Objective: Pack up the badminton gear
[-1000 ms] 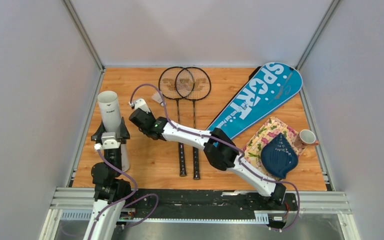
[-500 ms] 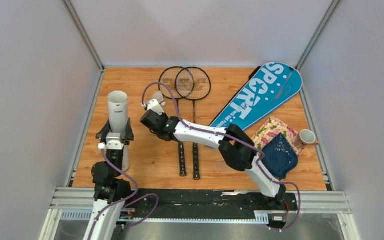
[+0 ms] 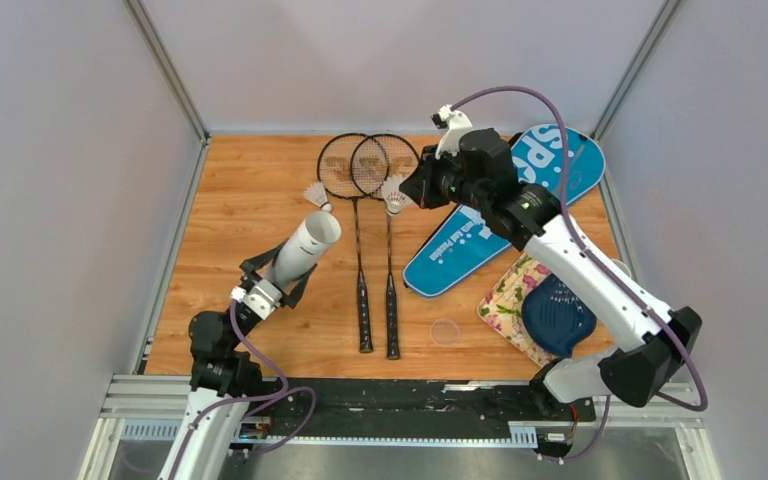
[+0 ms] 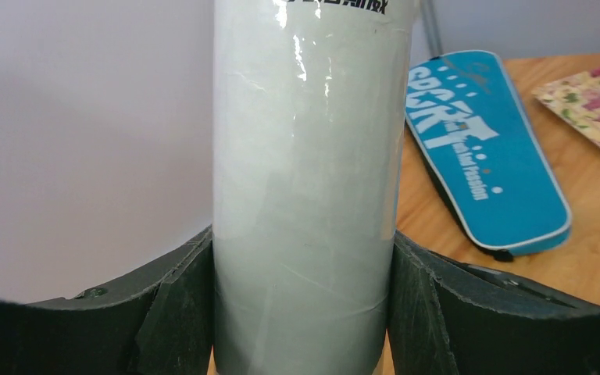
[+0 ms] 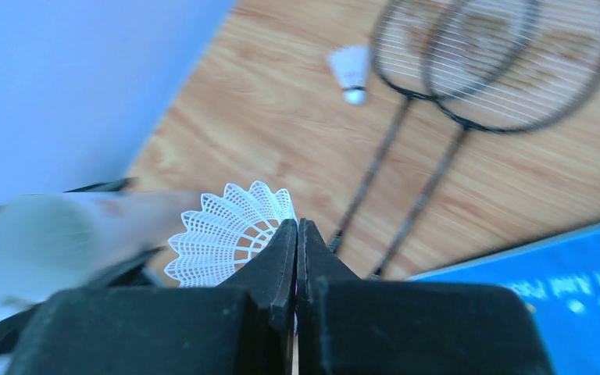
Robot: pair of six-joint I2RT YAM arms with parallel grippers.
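My left gripper (image 3: pixel 272 282) grips the long white tube (image 3: pixel 305 248) and holds it tilted, its open end toward the rackets; the tube fills the left wrist view (image 4: pixel 305 172). My right gripper (image 3: pixel 407 194) is shut on a white shuttlecock (image 3: pixel 394 196) above the racket heads, and the right wrist view shows its skirt (image 5: pixel 219 234) beside the fingertips. A second shuttlecock (image 3: pixel 315 192) lies left of the two black rackets (image 3: pixel 370 165). The blue "SPORT" cover (image 3: pixel 460 240) lies to the right, partly under my right arm. Other shuttlecocks are not in view.
A floral cloth (image 3: pixel 505 300) with a dark blue shell-shaped object (image 3: pixel 557 318) on it lies at the right front. A small clear round lid (image 3: pixel 446 331) lies on the wooden table (image 3: pixel 250 180). Grey walls close in both sides and the back.
My right arm swung from beside the tube and now holds a shuttlecock over the rackets. My left gripper tipped the tube from upright to leaning toward the rackets.
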